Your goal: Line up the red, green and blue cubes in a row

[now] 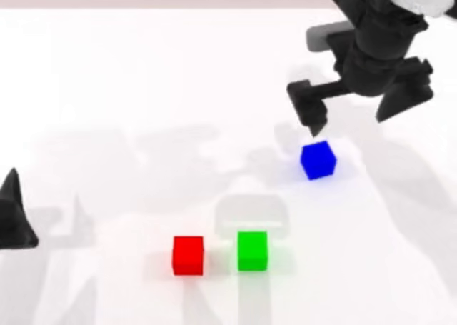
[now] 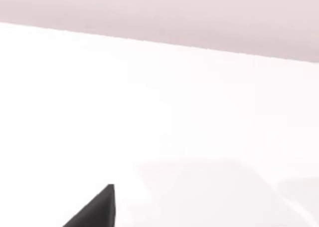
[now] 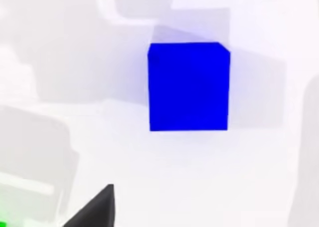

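Red cube (image 1: 188,255) and green cube (image 1: 253,251) sit just beside each other near the table's (image 1: 107,89) front edge, a small gap between; judged two-thirds done. Blue cube (image 1: 318,160) lies apart, further back and to the right, not yet in line. Right gripper (image 1: 351,105) hovers above it, fingers spread, holding nothing. Left gripper (image 1: 14,214) parked at the left edge, mostly cut off; cannot tell its fingers.

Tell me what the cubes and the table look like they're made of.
Rendered, so material is unsure. The red cube, green cube and blue cube look like matte plastic or painted blocks: flat colour, no grain or shine. The table looks plain matte white, showing only soft shadows.
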Robot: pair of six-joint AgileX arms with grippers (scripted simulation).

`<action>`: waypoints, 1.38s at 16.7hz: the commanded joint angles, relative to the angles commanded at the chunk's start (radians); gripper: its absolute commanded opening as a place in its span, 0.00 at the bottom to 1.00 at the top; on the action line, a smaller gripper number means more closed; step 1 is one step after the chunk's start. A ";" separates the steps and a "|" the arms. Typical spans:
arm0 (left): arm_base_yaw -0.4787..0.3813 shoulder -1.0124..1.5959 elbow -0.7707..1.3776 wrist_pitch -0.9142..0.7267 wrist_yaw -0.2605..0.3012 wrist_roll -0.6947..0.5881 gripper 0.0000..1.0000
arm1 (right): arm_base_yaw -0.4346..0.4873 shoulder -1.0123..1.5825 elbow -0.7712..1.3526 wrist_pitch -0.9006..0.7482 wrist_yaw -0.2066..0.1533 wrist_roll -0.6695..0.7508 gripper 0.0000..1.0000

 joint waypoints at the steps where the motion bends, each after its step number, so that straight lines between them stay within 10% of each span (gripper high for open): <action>1: 0.020 -0.049 -0.036 0.037 0.003 0.039 1.00 | 0.012 0.057 0.056 -0.029 0.000 0.005 1.00; 12: 0.066 -0.184 -0.117 0.136 0.011 0.142 1.00 | 0.038 0.193 0.195 -0.097 0.002 0.015 1.00; 23: 0.066 -0.184 -0.117 0.136 0.011 0.142 1.00 | 0.044 0.261 -0.007 0.171 0.003 0.019 1.00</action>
